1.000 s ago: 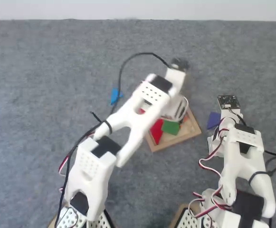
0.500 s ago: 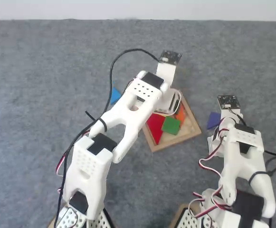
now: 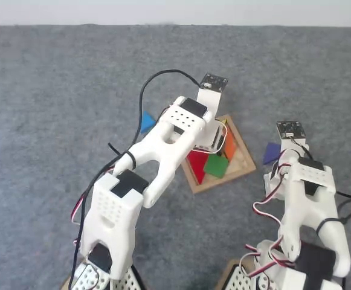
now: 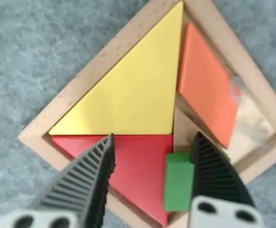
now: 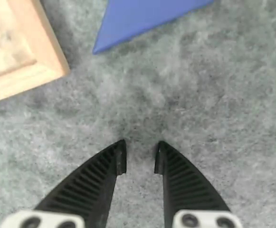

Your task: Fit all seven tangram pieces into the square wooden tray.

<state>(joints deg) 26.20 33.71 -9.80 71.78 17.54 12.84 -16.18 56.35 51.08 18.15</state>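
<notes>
— Where does the tray stand, and how full is it?

— The tray (image 4: pixel 80 88) lies on the carpet (image 3: pixel 54 90) in front of both arms, a bit past half filled by my judgement. The yellow triangle (image 4: pixel 133 95) sits along one rim side, the red triangle (image 4: pixel 138 166) meets it edge to edge, the orange piece (image 4: pixel 206 90) runs along the neighbouring side, and the green square (image 4: pixel 178 180) is beside the red one.

— All seated?

— The first three look flat. The green one shows a side face, so I take it to be tilted or riding up. Bare wood shows next to the orange piece.

— What's left outside?

— A light blue piece (image 3: pixel 146 122) on the carpet near the tray, beyond the left arm, and a dark blue piece (image 5: pixel 142 16) near the tray's other corner, by the right arm.

— The grippers?

— The left gripper (image 4: pixel 153 142) hangs over the tray, spread wide and empty, one finger above the red triangle, the other above the green square. The right gripper (image 5: pixel 140 159) is low over the carpet, nearly closed with a slit between its jaws, holding nothing; the dark blue piece lies ahead of it.

— How do the views differ?

— From above, the left arm covers much of the tray, while its wrist view gives the fit inside. The high view places both loose pieces around the tray. The right wrist view shows the dark blue piece apart from the tray corner.
</notes>
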